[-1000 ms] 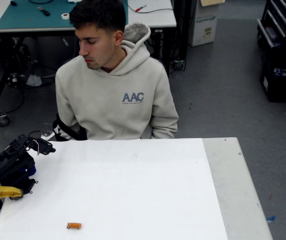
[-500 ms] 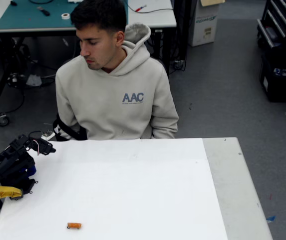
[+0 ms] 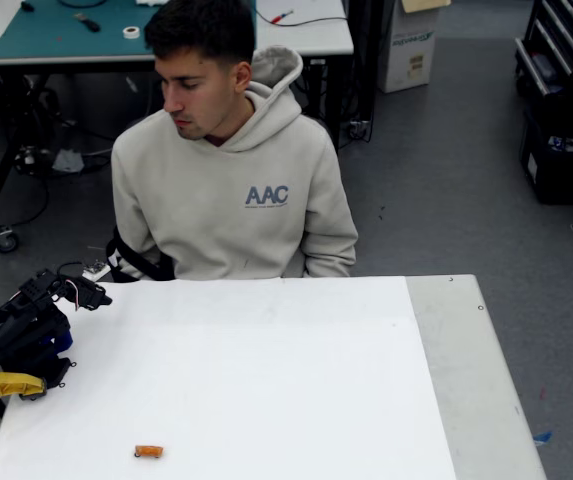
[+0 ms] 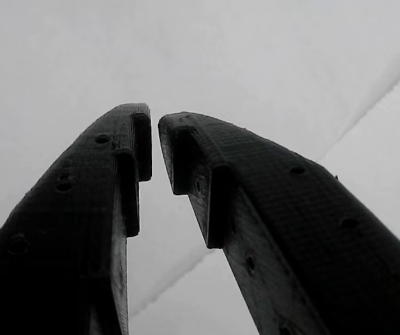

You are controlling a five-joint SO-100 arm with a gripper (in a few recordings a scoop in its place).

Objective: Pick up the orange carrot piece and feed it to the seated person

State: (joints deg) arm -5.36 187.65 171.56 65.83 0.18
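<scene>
A: Carrot piece, orange [image 3: 148, 451]: in the fixed view we log it lying alone on the white surface [image 3: 266, 380], near the front edge and left of centre. Nothing touches it.

B: Arm? We see it folded at the left edge of the surface, with the gripper [image 3: 91, 294] by the back-left corner, well apart from the carrot. A yellow clamp [image 3: 6, 384] sits at its base. The seated person [image 3: 228, 170] is behind the far edge, head turned down toward the arm's side.

A: Wrist view next. We note the two black fingers [image 4: 123, 181] nearly together at the tips, a thin gap between them, nothing held. Behind them is only pale, featureless background with a faint diagonal line.

B: So we judge that the pick has not begun. Risks from here?

A: The piece is tiny against the fingers and looks stubby and rounded, so we expect it could roll or squirt sideways if the closure lands off-centre. It lies close to the front edge, so a nudge could push it off the surface.

B: And the fingers must spread before descent, or they will press on top of it. Near the person, we want a slow approach.
</scene>
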